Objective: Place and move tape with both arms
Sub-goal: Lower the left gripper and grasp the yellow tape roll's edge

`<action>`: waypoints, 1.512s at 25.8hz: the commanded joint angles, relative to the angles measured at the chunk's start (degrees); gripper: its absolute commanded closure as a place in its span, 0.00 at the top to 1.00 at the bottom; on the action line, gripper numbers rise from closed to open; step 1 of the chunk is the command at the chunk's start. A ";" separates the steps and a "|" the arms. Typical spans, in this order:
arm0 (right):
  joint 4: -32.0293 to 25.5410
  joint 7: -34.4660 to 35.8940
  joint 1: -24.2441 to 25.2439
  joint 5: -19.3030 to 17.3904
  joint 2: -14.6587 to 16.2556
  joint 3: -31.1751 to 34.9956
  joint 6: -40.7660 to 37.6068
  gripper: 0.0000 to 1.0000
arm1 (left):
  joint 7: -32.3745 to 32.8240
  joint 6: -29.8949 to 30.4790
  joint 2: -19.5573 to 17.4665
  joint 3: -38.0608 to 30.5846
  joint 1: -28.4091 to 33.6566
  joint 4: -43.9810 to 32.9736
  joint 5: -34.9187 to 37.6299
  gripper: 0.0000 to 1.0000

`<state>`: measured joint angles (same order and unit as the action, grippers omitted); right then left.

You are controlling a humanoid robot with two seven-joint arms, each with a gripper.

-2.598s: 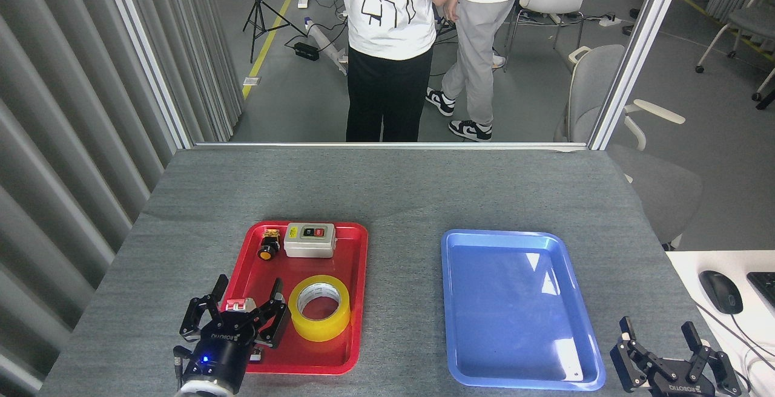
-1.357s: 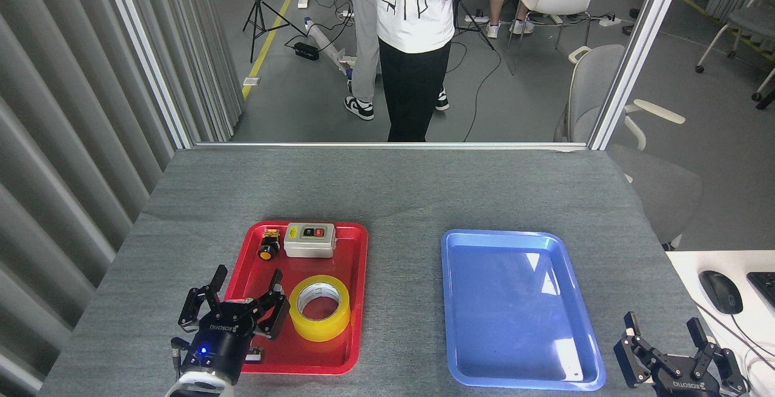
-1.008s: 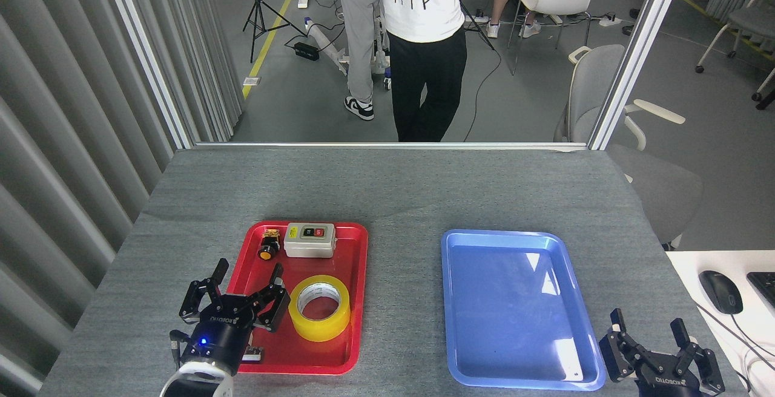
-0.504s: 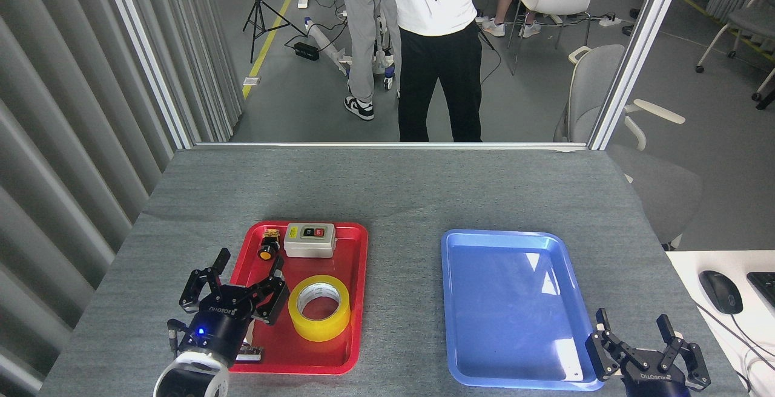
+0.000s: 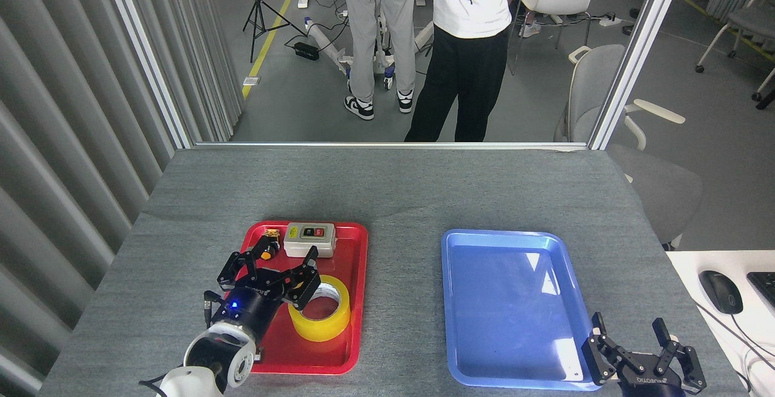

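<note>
The tape [image 5: 330, 318], a wide yellow roll with a white printed core, lies flat in the red tray [image 5: 354, 300] near its front half. My left gripper [image 5: 280, 253] hangs over the tray just left of and behind the roll, fingers spread open, its right finger over the roll's back-left rim. It holds nothing. My right gripper [image 5: 631, 324] stands open and empty at the bottom right, by the front right corner of the blue tray [image 5: 514, 306].
A grey switch box [image 5: 310, 239] and a small yellow-capped push button [image 5: 268, 250] sit at the back of the red tray. A computer mouse [image 5: 720, 291] lies on a white desk at right. Two people stand beyond the table's far edge.
My left gripper has moved forward and right, from the tray's left edge to over the tape's left side. My right gripper has shifted slightly left. The people behind have walked about.
</note>
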<state>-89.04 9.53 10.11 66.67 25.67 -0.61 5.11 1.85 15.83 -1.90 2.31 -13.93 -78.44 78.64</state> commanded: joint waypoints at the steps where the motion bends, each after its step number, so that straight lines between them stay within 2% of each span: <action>1: -0.26 0.58 0.08 0.13 1.83 -3.43 0.42 1.00 | 13.87 -1.41 0.14 0.68 -3.47 2.50 -7.01 1.00; 3: -0.61 0.67 -0.09 0.04 3.50 -4.84 0.69 1.00 | 27.50 -4.13 0.23 0.68 -4.35 2.33 -11.93 1.00; 6: -0.70 0.58 -0.62 0.04 3.94 -4.93 1.22 1.00 | 45.88 -9.50 0.31 1.47 -8.13 4.09 -12.99 1.00; 8: -0.70 0.58 -0.71 0.04 4.12 -4.93 0.42 1.00 | 52.47 -12.13 0.58 2.96 -10.76 6.81 -12.99 1.00; 13: -0.61 0.76 -0.36 0.04 4.12 -4.93 -3.97 1.00 | 54.23 -12.75 1.19 7.01 -13.75 10.59 -12.55 1.00; 18: -0.52 0.84 -0.71 0.13 3.86 -4.93 -5.11 1.00 | 54.14 -12.93 1.28 7.45 -15.95 13.05 -7.72 1.00; 24: -0.26 0.76 -2.29 0.66 2.98 -4.93 -5.20 1.00 | 53.96 -12.75 0.75 7.54 -16.13 15.25 -2.44 1.00; 31: 0.18 0.76 -2.47 0.57 2.36 -4.93 -5.20 1.00 | 52.73 -12.75 0.49 7.62 -15.77 16.04 -0.69 0.99; 34: 0.44 0.76 -2.47 0.48 2.36 -4.93 -5.20 1.00 | 52.64 -12.75 0.49 7.62 -15.69 17.18 1.25 0.94; 39: 0.53 0.76 -2.47 0.66 1.57 -4.93 -5.11 1.00 | 52.64 -12.57 0.49 9.38 -15.78 17.53 3.18 0.78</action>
<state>-88.55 10.32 7.65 67.22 27.87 -5.54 -0.08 54.49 3.13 -1.39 10.54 -29.65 -61.29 80.78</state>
